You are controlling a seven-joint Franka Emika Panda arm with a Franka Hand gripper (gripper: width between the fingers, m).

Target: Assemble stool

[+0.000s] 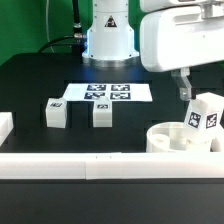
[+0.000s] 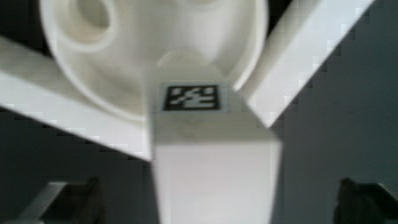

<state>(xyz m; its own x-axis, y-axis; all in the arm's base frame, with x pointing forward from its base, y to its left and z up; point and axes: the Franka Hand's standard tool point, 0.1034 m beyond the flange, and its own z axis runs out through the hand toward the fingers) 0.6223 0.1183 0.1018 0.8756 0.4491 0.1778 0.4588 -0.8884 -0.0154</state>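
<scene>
Hovering beside the leg [image 1: 204, 116], I am keeping my pincer [image 1: 186, 90] spread, with a gap either side and nothing pinched. This leg is standing in the seat disc [image 1: 172, 139] at the exterior view's right, near the front. I judge I am seating it in its socket. Next I should be closing squarely on it and twisting it home. A second leg [image 1: 102, 113] and a third leg [image 1: 57, 112] are waiting on the bench [image 1: 30, 80] further left.

The exterior camera faces my base [image 1: 108, 38] across the table [image 1: 40, 85]; my wrist camera looks closely at the shared seat [image 2: 107, 45] and leg [image 2: 214, 165].
</scene>
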